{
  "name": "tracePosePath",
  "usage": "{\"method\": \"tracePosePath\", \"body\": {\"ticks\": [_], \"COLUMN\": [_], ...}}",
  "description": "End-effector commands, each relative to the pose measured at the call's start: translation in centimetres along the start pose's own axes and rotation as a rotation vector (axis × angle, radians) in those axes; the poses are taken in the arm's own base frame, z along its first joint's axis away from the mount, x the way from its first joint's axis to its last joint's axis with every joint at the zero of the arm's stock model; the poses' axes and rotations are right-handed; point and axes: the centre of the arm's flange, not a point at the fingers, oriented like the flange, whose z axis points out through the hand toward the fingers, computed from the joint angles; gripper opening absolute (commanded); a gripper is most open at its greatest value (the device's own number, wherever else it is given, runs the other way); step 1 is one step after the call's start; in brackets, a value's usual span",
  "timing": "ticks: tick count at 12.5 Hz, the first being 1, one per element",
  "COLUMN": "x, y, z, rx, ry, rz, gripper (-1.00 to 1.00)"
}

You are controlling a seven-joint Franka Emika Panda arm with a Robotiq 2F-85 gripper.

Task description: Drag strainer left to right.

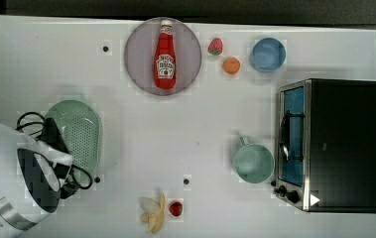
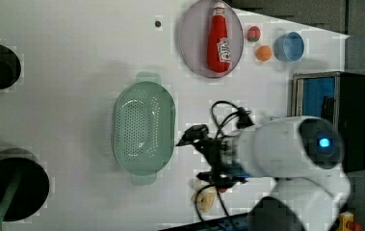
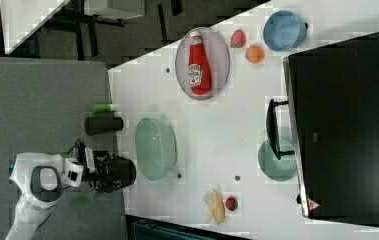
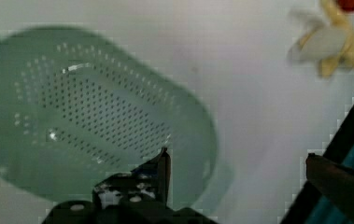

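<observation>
Hand point(image 4: 237, 161) fingers apart, above strainer point(image 4: 95, 116) rim | strainer empty | plate point(image 1: 141, 49) holds ketchup bottle point(image 1: 165, 57)

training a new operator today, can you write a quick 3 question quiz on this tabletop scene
1. True or false: the ketchup bottle lies on the round plate.
2. In the top view, which container stands nearest the toaster oven? A) blue bowl B) mint-green mug C) strainer
3. Are the jaws of the end effector open or shut, and does it hold anything?

Key:
1. True.
2. B; the mug stands just beside the oven's front.
3. Open; it holds nothing, and one finger hangs over the strainer's rim.
</observation>
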Motion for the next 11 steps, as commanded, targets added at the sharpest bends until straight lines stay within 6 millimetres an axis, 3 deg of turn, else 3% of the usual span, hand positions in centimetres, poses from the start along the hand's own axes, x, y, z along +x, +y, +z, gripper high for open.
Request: {"method": "tracePosePath", "body": {"ticks": [1, 3, 7, 11], "x": [3.1, 3.3, 4.5, 5.7], "y": [-2.1, -3.1, -4.0, -4.9], "z": [2.9, 6.9, 12.9, 17.0], "rx": [0.103, 0.154, 0.214, 0.239], "ry": [-0.074, -0.13, -0.199, -0.211], "rz": [0.306, 0.331, 0.374, 0.41], "gripper": [1.0, 1.0, 1.0, 1.0]}}
